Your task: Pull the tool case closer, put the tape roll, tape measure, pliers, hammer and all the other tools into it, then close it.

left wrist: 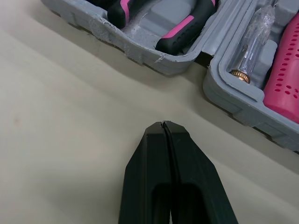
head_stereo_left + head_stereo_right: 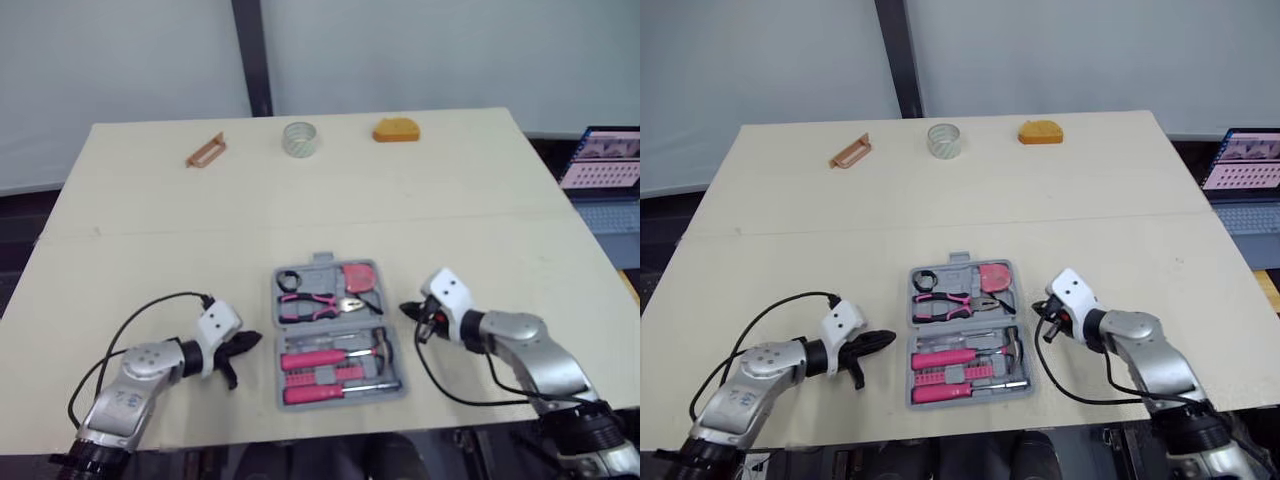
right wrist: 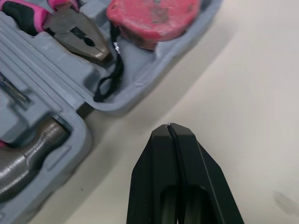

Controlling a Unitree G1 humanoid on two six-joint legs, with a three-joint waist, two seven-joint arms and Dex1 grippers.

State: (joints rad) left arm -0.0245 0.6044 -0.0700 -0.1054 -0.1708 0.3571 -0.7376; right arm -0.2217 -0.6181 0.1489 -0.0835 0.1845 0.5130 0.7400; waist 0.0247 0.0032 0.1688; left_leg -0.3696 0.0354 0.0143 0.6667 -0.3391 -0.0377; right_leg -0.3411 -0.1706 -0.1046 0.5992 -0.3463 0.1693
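Pale counter [image 2: 480, 200] against a grey wall, laptop [image 2: 603, 160] off the right edge. Tool case [image 2: 322, 264] lies open at near centre, between the two arms, so the pull-closer step looks done. Pliers [image 2: 318, 303], tape measure [image 2: 358, 276] and hammer [image 3: 32, 154] sit in their slots.

Not for packing, all well apart from the case along the far edge:
- clear tape roll [image 2: 300, 139], centre
- orange block [image 2: 397, 130], to its right
- brown frame-shaped piece [image 2: 206, 150], to its left

Step in hand, as I judge it, is closing the packed case. That needs both shut grippers brought in to its sides.

Left gripper [image 1: 163, 126] is just left of the case, low over the bare counter, jaws pressed fully together and holding nothing. Right gripper [image 3: 169, 126] is just right of the case near the tape measure corner, jaws likewise closed and empty. Neither touches the case.
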